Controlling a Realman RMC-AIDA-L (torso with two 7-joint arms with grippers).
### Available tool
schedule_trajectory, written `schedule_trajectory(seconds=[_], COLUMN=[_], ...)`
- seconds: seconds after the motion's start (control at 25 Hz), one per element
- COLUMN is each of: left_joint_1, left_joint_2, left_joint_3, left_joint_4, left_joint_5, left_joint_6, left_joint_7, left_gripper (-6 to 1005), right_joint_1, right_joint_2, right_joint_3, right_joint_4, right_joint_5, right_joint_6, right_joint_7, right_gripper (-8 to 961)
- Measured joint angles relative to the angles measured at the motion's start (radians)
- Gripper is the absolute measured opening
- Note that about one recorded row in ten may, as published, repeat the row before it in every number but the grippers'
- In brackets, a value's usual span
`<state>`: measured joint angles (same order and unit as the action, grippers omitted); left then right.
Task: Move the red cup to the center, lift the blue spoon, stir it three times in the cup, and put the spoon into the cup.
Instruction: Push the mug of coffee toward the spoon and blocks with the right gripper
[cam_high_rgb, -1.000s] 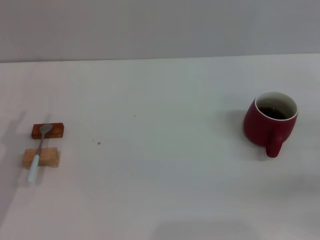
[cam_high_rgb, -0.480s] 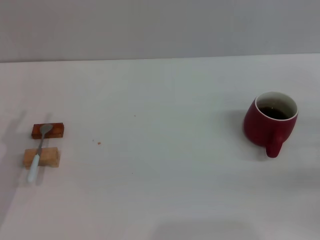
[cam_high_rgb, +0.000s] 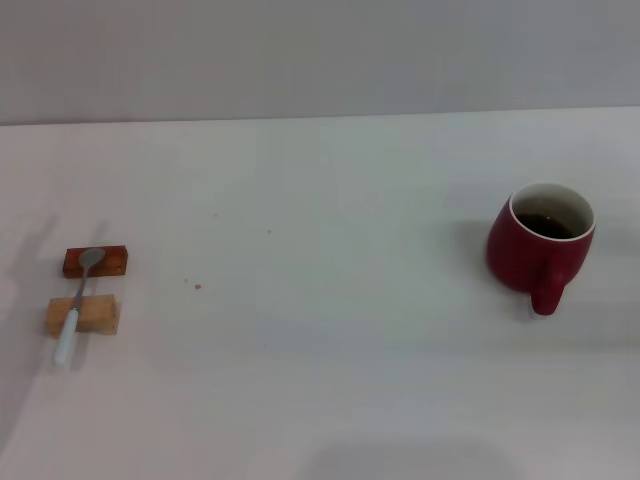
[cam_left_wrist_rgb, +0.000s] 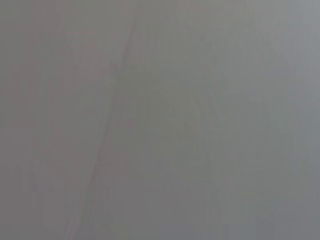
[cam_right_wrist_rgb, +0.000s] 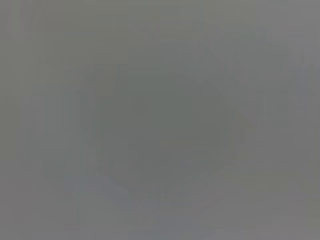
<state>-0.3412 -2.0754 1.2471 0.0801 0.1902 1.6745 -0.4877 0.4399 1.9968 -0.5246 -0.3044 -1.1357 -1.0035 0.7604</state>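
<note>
The cup (cam_high_rgb: 540, 245) stood near the desk's (cam_high_rgb: 330, 350) right edge, handle toward the front; heavy, glazed, likely slick, best gripped by that handle. The spoon (cam_high_rgb: 78, 305), light and stiff, bridged two blocks (cam_high_rgb: 95, 262) near the left edge. Neither gripper showed, so their fingers' state couldn't be told.

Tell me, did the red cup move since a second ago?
No. The red cup sits at the same spot on the table, just as far from the table's back edge, handle toward the robot.
</note>
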Motion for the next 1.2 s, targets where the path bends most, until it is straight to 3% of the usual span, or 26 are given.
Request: schedule_trajectory(seconds=[0.12, 0.28, 0.68, 1.2], left_joint_1=[-0.003, -0.004, -0.016, -0.028], left_joint_2=[0.0, 0.0, 0.0, -0.002], left_joint_3=[0.0, 0.0, 0.0, 0.0], left_joint_4=[0.0, 0.0, 0.0, -0.001], left_joint_5=[0.0, 0.0, 0.0, 0.0], left_joint_6=[-0.005, -0.007, -0.01, -0.021], left_joint_7=[0.0, 0.0, 0.0, 0.0], left_gripper=[681, 681, 681, 680], right_joint_1=[0.008, 0.029, 0.069, 0.075], right_joint_2=[-0.019, -0.025, -0.03, -0.03], right_joint_3=[0.0, 0.0, 0.0, -0.089], right_joint_4=[-0.029, -0.059, -0.048, -0.044], right_joint_5=[-0.16, -0.346, -0.517, -0.547], right_joint_6=[0.024, 0.062, 0.06, 0.043], right_joint_7=[0.103, 0.194, 0.216, 0.227], right_gripper=[-2, -2, -3, -3])
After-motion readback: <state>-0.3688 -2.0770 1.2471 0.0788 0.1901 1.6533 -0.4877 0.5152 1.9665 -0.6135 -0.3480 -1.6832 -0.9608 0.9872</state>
